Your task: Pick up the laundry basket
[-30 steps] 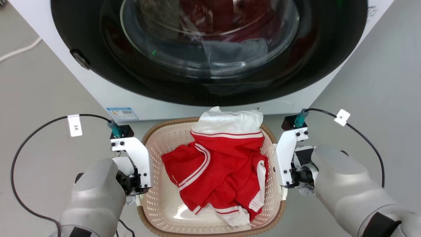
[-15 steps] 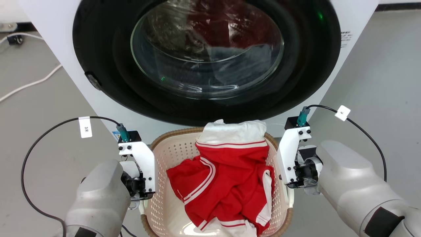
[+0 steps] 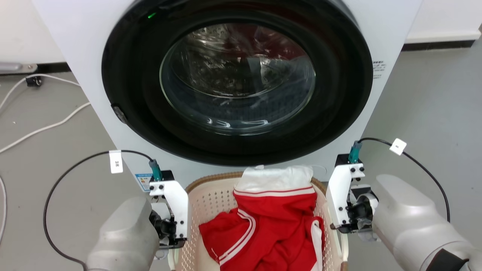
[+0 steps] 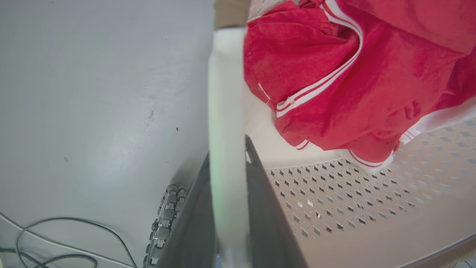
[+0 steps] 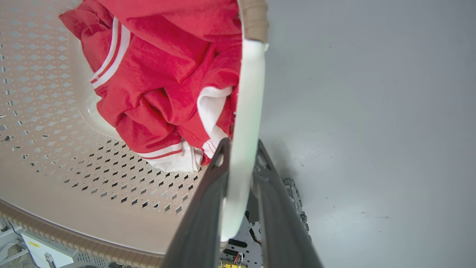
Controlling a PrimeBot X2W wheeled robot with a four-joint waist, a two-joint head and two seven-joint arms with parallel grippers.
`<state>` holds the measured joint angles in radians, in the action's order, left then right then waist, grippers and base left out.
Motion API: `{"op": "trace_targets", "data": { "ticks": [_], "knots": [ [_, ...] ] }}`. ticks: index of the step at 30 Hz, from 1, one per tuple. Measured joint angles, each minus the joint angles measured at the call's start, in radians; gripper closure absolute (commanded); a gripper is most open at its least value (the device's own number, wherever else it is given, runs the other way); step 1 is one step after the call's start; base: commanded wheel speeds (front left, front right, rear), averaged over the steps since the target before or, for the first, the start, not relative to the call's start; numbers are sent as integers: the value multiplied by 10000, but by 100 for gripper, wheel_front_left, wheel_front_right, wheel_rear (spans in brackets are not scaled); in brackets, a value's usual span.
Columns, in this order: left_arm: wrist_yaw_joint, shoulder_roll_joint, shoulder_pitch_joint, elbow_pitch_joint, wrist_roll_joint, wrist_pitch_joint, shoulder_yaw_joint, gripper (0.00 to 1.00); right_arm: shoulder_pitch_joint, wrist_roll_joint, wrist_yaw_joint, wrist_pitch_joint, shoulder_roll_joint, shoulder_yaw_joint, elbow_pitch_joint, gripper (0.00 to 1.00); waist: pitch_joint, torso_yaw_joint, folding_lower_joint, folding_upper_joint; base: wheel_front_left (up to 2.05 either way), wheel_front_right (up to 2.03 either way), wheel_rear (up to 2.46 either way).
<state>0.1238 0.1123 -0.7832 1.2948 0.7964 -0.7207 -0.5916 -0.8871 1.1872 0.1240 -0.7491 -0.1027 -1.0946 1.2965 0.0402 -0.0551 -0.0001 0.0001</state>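
The beige perforated laundry basket (image 3: 212, 201) with a brown woven rim sits low in the head view, in front of the washer, between my two arms. A red and white garment (image 3: 278, 226) lies in it. In the left wrist view my left gripper (image 4: 227, 156) is shut on the basket's white side handle (image 4: 226, 93). In the right wrist view my right gripper (image 5: 241, 149) is shut on the other white handle (image 5: 250, 93). Both wrist views show the grey floor well below the handles.
The white washer (image 3: 388, 41) with its round dark glass door (image 3: 237, 79) stands right behind the basket. White cables (image 3: 45, 128) lie on the grey floor at the left. Open floor lies to the right of the washer.
The whole head picture has shifted down, so the camera has moved. Against the washer front, both grippers and the basket rim now stand a little higher. Both grips are unchanged.
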Motion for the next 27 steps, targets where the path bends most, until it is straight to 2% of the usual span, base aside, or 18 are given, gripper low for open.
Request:
{"op": "trace_targets", "data": {
  "ticks": [8,27],
  "knots": [
    [-2,-40,334,8,69,-115,-75,100,425,-94,0,-123,8,132,0,100,-498,108,0,0,0,0,0],
    [-48,-61,656,17,173,-159,-199,100,865,-431,0,-263,52,558,0,100,-770,119,1,0,0,0,0]
  ]
}}
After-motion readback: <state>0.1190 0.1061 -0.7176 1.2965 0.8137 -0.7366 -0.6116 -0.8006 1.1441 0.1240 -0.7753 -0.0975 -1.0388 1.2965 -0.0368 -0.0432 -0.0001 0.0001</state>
